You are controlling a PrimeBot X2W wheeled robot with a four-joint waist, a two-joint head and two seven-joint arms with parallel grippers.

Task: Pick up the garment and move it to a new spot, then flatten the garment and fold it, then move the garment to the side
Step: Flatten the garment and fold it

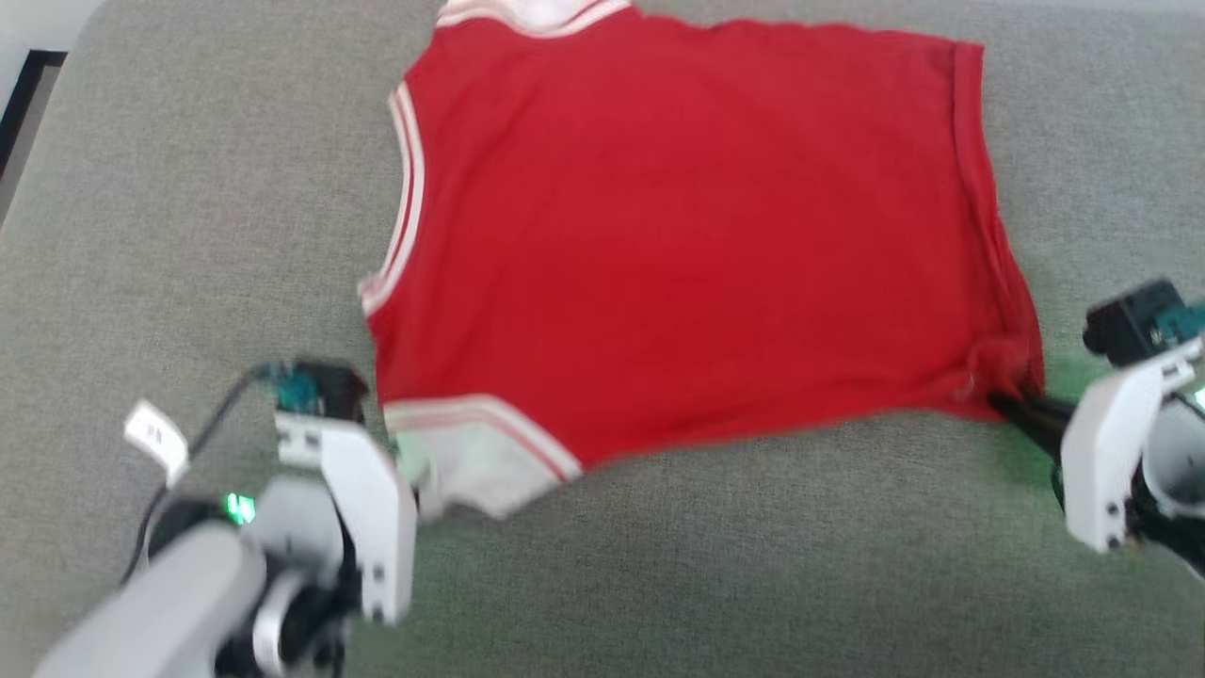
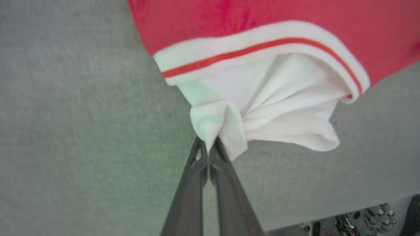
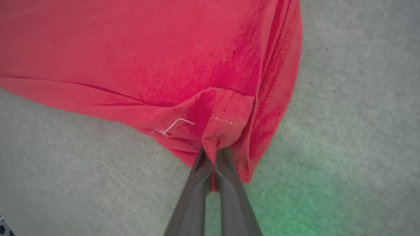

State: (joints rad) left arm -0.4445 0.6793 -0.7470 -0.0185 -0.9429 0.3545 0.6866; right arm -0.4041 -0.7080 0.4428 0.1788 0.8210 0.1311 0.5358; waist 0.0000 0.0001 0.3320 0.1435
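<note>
Garment: the garment (image 1: 678, 235), a soft red T-shirt with white short sleeves and thin red-and-white stripes at the sleeve seams, lies spread across a grey woven-cloth bench (image 1: 188, 207). Its neck end is to the robot's left and its bottom hem to the robot's right.
Lie of the cloth: mostly flat. The near edge runs in a shallow curve between the two grips, with small puckers at each pinch.
Left tool: the left tool (image 2: 207, 144) has its two long dark fingers pressed together on a bunched fold of the near white sleeve (image 2: 288, 111).
Right tool: the right tool (image 3: 213, 154) is likewise closed tight, pinching the near red hem corner (image 3: 226, 121), with a loose white thread beside it.
Done, as it appears: the shirt looks laid out and largely flattened.
Left to do, as it appears: no fold is made yet, so the folding and the move to the side remain.
Blur: the head view is soft, so fine creases cannot be judged.
</note>
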